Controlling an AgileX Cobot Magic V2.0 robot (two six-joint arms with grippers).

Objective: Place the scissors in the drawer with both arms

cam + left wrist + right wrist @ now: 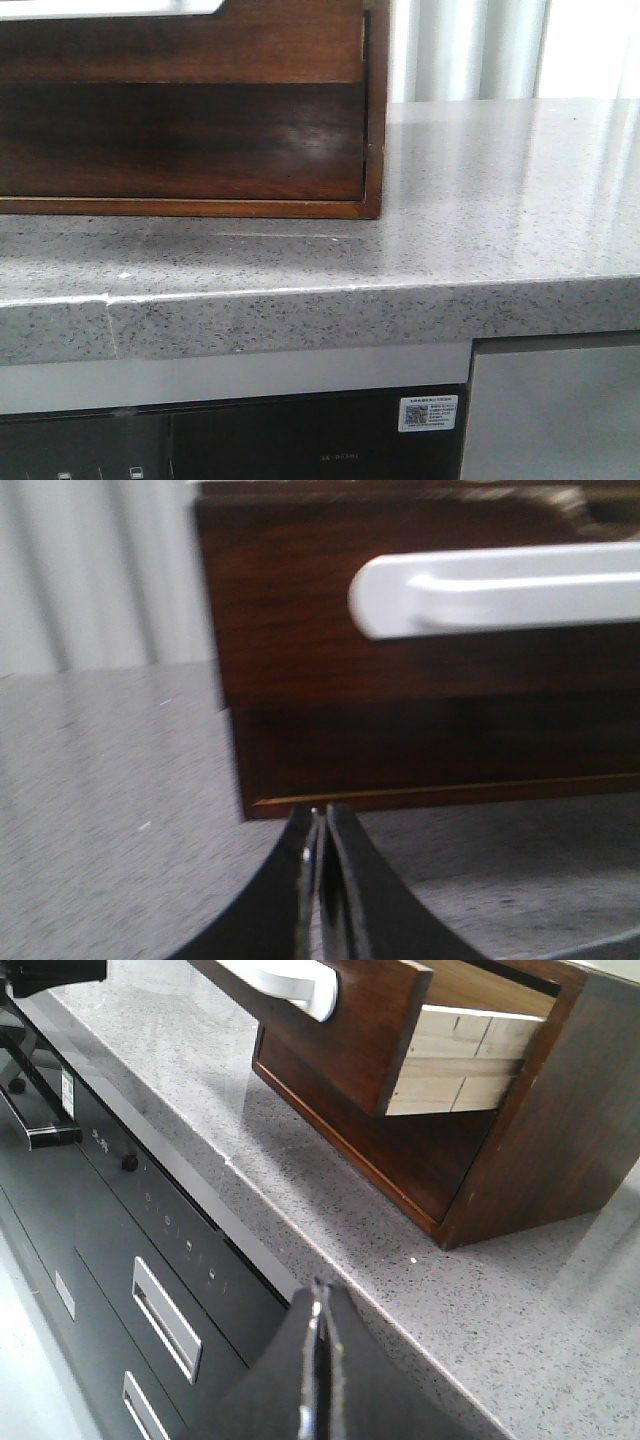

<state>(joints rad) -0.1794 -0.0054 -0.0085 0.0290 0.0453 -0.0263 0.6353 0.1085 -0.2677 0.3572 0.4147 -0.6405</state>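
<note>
A dark reddish-brown wood grain is shown on the cabinet [200, 120], and a white handle [500, 585] on its drawer [350, 1020]. The countertop [480, 200] is speckled grey.

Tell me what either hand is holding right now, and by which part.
Nothing. The left hand and the right hand are both shut with nothing between the fingers. No scissors show in any view; the drawer stands pulled out.

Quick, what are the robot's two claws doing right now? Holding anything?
Left gripper: closed, holding nothing.
Right gripper: closed, holding nothing.
</note>
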